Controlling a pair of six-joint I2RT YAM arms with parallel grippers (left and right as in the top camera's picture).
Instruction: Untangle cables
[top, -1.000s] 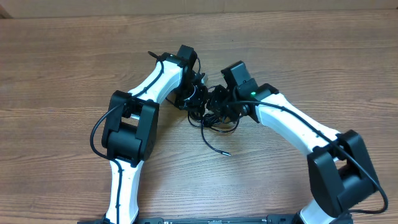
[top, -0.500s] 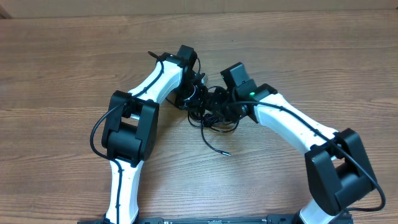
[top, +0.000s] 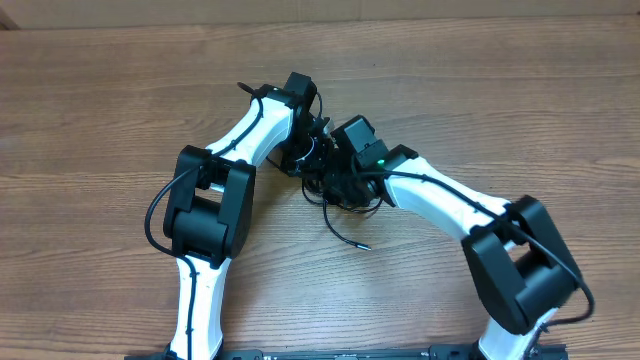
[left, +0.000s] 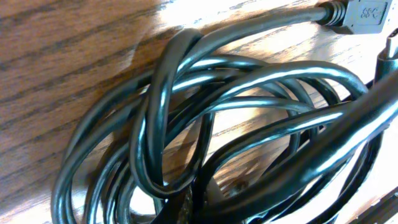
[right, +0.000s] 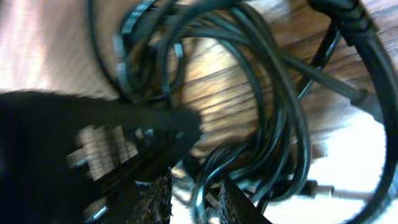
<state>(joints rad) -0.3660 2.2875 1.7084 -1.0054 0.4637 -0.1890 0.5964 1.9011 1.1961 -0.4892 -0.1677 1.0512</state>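
Overhead: found cables (top: 348, 198) knotted in one clump mid-table (top: 500, 90), wedged btwn both grippers. Saw L gripper (top: 312, 152) dug in at clump's 10 o'clock and R gripper (top: 340, 178) at 12, both tips lost in the black tangle. Noted one loose end (top: 364, 246) trailing out toward 5 o'clock, flat on wood.

L wrist: filled w/ cables (left: 186, 124) close up, loops crossing over & under each other on table (left: 62, 50). Spotted plug (left: 360, 15) at 1 o'clock. No fingers in shot; took L gripper as clenched, couldn't tell if on any strand.

R wrist: looked down on cables (right: 261, 93) looping at 1–3 o'clock. Saw R gripper (right: 194, 202) at 6 o'clock, textured pads (right: 157, 199) slightly parted, one strand running thru the gap, not visibly pinched. Couldn't ID dark blurred mass (right: 93, 143) at 8–9 o'clock.
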